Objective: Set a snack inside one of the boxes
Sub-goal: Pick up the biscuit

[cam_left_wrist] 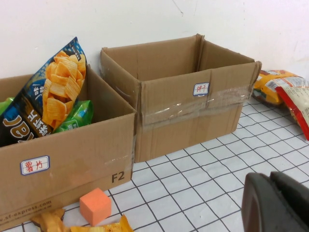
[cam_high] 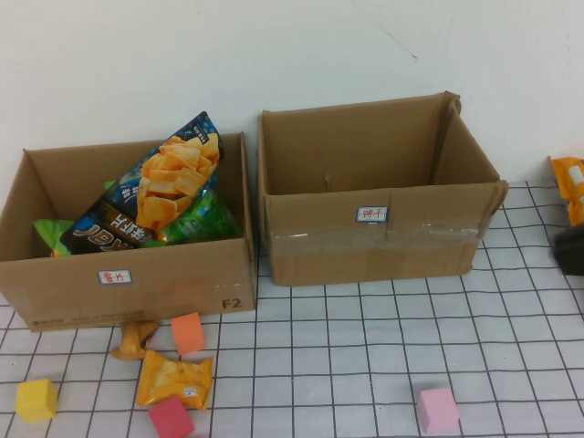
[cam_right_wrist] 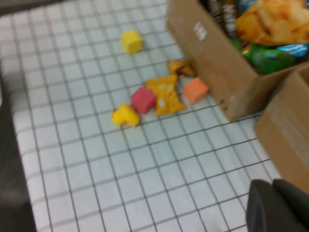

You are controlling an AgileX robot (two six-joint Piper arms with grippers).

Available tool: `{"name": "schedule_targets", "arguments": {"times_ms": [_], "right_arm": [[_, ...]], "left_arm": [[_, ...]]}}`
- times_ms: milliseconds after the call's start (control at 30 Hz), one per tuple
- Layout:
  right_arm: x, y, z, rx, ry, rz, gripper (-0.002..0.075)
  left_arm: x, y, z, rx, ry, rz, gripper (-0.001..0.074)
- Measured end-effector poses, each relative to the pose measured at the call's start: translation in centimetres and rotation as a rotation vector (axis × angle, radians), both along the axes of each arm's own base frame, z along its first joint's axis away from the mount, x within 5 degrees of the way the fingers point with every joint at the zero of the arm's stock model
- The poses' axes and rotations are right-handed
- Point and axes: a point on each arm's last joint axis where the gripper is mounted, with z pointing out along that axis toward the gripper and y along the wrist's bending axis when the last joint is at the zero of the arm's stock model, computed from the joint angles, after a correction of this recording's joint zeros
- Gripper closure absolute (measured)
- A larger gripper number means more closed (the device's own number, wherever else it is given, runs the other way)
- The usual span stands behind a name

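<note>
A small orange snack packet (cam_high: 173,379) lies on the grid table in front of the left box (cam_high: 137,283); it also shows in the right wrist view (cam_right_wrist: 165,94). A crumpled orange packet (cam_high: 135,338) lies beside it. The left box holds a large chips bag (cam_high: 151,192) and green bags (cam_high: 196,224). The right box (cam_high: 374,242) is empty. More snack bags (cam_left_wrist: 273,84) lie right of the right box. My left gripper (cam_left_wrist: 277,203) is shut and empty, well above the table in front of the boxes. My right gripper (cam_right_wrist: 277,205) is shut and empty, above the table near the right box's corner.
Foam blocks lie on the table: orange (cam_high: 188,333), yellow (cam_high: 36,400), red (cam_high: 171,418), pink (cam_high: 438,409). A yellow lump (cam_right_wrist: 124,116) lies near the red block. A dark shape (cam_high: 570,248) sits at the right edge by an orange bag (cam_high: 570,187).
</note>
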Motion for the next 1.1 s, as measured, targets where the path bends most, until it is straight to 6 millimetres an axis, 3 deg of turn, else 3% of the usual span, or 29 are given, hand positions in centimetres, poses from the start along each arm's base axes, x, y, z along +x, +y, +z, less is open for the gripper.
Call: {"name": "schedule_targets", "arguments": {"times_ms": [200,467,800,967,1100], "right_arm": [[2.1,4.4,-1.1,-0.228,0.041,0.122,0.0727],[4.7,13.9,-6.7,-0.541,0.081,0.188,0.0727],[6.9,25.1,-11.8,-0.612,0.072,0.3,0.0727],[7.7,29.3,-14.2,-0.609,0.062,0.333,0.0715],[8.2,31.7,-16.6,-0.612,0.071,0.353,0.0649]], "left_arm": [[0.0,0.0,0.0,-0.001,0.0,-0.001,0.0736],[0.0,0.0,0.0,0.005,-0.004,-0.002,0.0736],[0.0,0.0,0.0,0.004,-0.003,-0.002,0.0736],[0.0,-0.1,0.0,-0.004,-0.002,-0.006,0.0736],[0.0,-0.1,0.0,-0.009,-0.001,-0.009,0.0736]]}}
